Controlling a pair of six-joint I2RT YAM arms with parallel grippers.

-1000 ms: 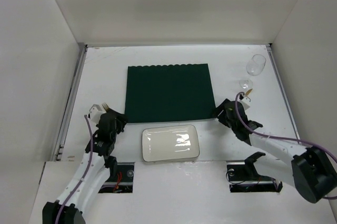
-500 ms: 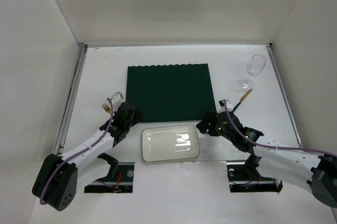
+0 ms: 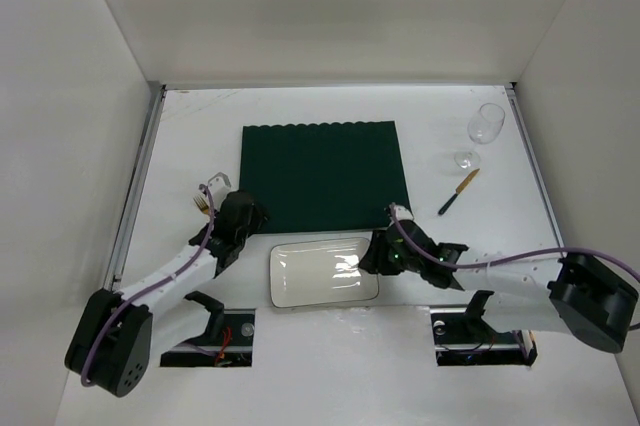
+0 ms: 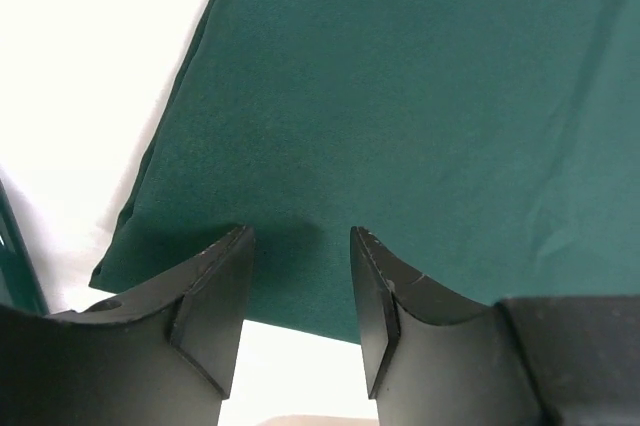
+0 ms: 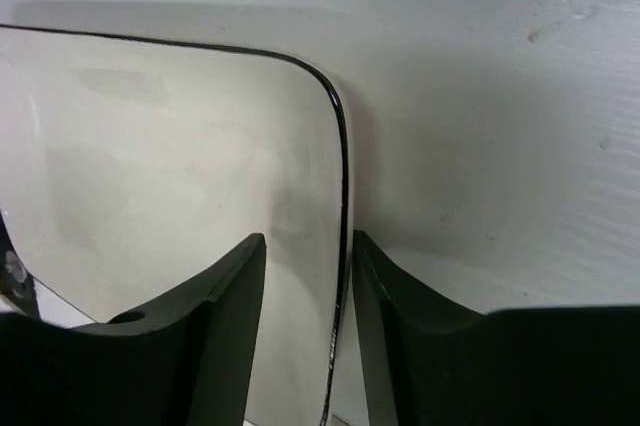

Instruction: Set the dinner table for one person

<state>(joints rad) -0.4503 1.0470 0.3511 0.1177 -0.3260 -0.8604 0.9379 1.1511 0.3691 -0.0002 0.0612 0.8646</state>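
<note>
The dinner table (image 3: pixel 195 131) is a white surface with rails at its sides. A dark green placemat (image 3: pixel 320 176) lies in its middle, and a small white plate (image 3: pixel 320 274) lies just in front of it. My left gripper (image 3: pixel 243 214) is open and empty at the placemat's near-left corner; in the left wrist view the gripper (image 4: pixel 300 234) hangs over the placemat's (image 4: pixel 400 96) near edge. My right gripper (image 3: pixel 378 254) is open at the plate's right end. In the right wrist view the gripper (image 5: pixel 308 238) straddles the plate's (image 5: pixel 150 166) black-lined rim without clamping it.
A fork (image 3: pixel 203 202) lies just left of my left gripper. A knife (image 3: pixel 457 192) lies right of the placemat. A wine glass (image 3: pixel 486 125) stands upright at the back right. White walls enclose the table.
My left gripper has swung right from the fork to the placemat's near-left corner. My right gripper has moved from beside the knife, left and nearer, to the plate's right rim.
</note>
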